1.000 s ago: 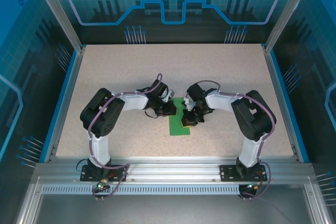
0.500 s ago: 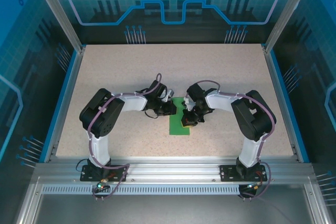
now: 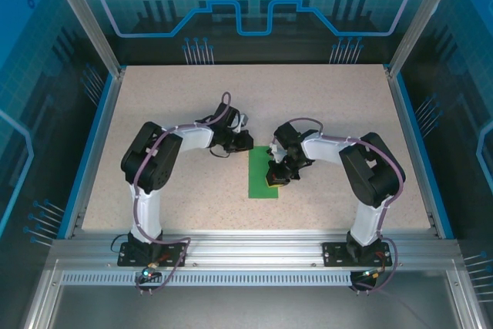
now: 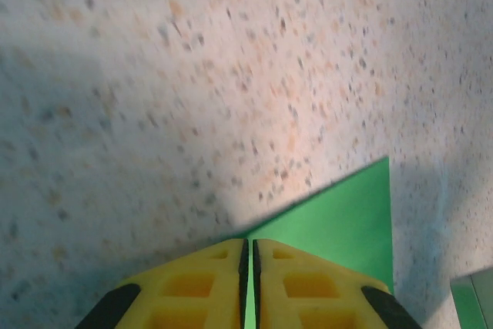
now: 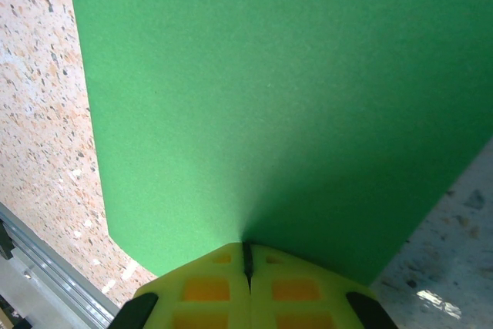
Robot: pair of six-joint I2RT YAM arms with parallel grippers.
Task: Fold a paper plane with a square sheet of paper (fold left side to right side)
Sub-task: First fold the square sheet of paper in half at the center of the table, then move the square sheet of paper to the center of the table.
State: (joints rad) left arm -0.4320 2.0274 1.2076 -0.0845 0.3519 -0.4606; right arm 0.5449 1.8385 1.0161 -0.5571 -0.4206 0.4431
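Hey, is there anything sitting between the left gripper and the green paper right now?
Nothing visible. Only bare speckled table lies between the left gripper and the square sheet of paper. The left wrist view shows the sheet's corner just ahead of that gripper.

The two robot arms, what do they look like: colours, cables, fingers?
The left arm and right arm have white links with bulky black joint housings, and a purplish cable runs along each. Each stands on a black base plate. The left gripper and right gripper have yellow fingers with moulded recessed pockets and black patches on their outer edges.
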